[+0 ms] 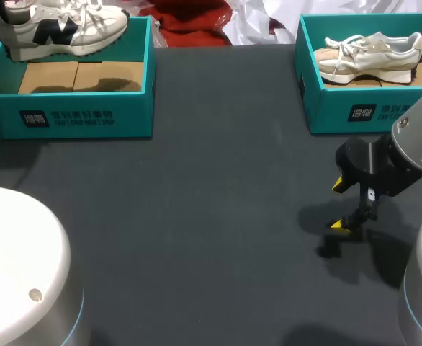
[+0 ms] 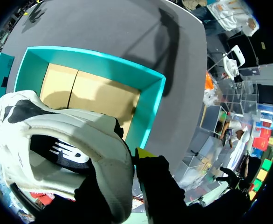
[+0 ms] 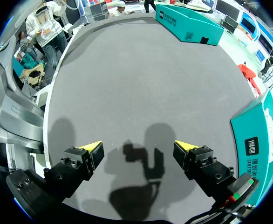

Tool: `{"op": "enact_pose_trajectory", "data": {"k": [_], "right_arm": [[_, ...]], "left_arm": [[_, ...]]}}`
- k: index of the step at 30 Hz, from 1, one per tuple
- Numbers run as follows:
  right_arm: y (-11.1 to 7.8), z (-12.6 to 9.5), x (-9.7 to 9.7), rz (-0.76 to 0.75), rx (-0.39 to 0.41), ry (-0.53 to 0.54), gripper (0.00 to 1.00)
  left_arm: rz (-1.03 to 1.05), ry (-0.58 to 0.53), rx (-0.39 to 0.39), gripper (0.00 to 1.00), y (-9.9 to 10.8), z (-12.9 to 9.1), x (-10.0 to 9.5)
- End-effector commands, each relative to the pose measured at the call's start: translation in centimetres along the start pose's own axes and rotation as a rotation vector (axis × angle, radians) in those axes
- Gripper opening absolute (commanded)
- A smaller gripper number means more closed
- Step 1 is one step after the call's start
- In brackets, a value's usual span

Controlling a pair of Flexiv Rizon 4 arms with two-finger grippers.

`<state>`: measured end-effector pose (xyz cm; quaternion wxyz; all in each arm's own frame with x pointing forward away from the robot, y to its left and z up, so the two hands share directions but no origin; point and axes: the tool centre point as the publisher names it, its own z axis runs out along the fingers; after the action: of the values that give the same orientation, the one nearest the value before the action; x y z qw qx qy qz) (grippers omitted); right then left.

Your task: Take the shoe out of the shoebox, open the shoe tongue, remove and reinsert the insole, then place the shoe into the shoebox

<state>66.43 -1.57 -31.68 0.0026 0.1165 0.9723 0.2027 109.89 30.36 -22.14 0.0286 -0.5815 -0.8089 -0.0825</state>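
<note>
Left gripper (image 2: 128, 164), jaws clamped on the heel of the white sneaker (image 1: 63, 29) above the teal shoebox (image 1: 74, 119), should lower the shoe into the box; right gripper (image 3: 139, 151) hovers, jaws apart.

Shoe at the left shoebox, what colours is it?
White and light grey shoe with a dark side logo; head view shows it best.

The ten-o'clock box (image 1: 132, 115) is teal with a tan floor; its white shoe (image 1: 67, 29) bears black markings. The two-o'clock box (image 1: 326, 112), also teal, carries a cream shoe (image 1: 369, 52). The surface (image 1: 196, 216) is dark grey.
</note>
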Motion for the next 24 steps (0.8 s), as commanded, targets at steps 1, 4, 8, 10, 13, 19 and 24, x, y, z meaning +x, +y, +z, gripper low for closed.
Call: {"op": "enact_pose_trajectory", "data": {"k": [1,4,8,10,13,19,24], "right_arm": [[0.0,0.0,0.2,0.001,0.002,-0.004,1.0],[0.0,0.0,0.2,0.001,0.002,-0.004,1.0],[0.0,0.0,0.2,0.001,0.002,-0.004,1.0],[0.0,0.0,0.2,0.001,0.002,-0.004,1.0],[0.0,0.0,0.2,0.001,0.002,-0.004,1.0],[0.0,0.0,0.2,0.001,0.002,-0.004,1.0],[0.0,0.0,0.2,0.001,0.002,-0.004,1.0]], "left_arm": [[0.002,0.001,0.006,0.0,0.2,-0.3,0.0],[0.015,0.0,0.016,0.0,0.1,0.1,-0.2],[0.036,0.021,0.037,0.0,-0.2,1.2,-0.8],[0.046,0.03,0.043,0.0,-0.3,1.8,-1.0],[0.059,0.039,0.048,0.0,-0.3,2.5,-1.1],[0.122,0.058,0.047,0.0,-0.9,3.8,-0.6],[0.148,0.061,0.04,0.0,-1.0,3.9,-0.2]]}}
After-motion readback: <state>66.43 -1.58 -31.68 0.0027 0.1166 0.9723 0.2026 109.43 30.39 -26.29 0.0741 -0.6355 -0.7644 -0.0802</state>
